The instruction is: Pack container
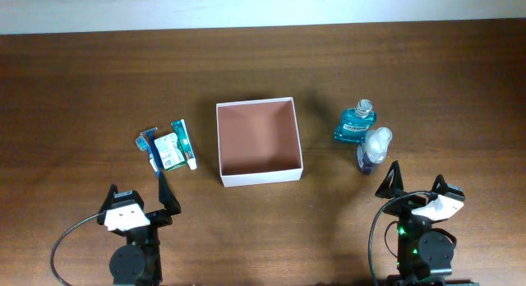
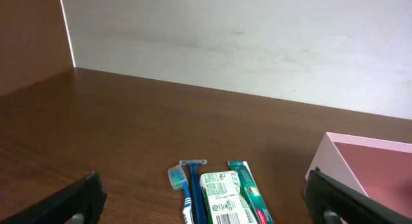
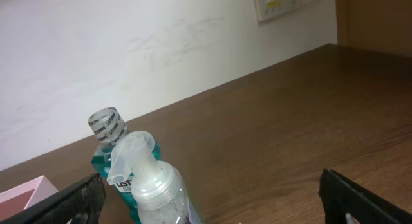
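I hold the left pincer (image 1: 138, 193) and right pincer (image 1: 413, 184) wide apart, nothing in either, well above the desk (image 1: 82, 89). The container (image 1: 257, 138) sits between them and further out, ahead-right of the left pincer and ahead-left of the right. Its reddish floor is bare; nothing is packed yet. With walls that thin, I judge it light and easily bent, likely to skid if bumped. Any grip belongs over the rim, pinching one wall near a corner, and items should be lowered in, not dropped. Just ahead of the left pincer lie a razor (image 1: 149, 146), a packet (image 1: 168, 150) and toothpaste (image 1: 184, 143). Just ahead of the right stand a spray bottle (image 1: 374, 148) and mouthwash (image 1: 356, 124).
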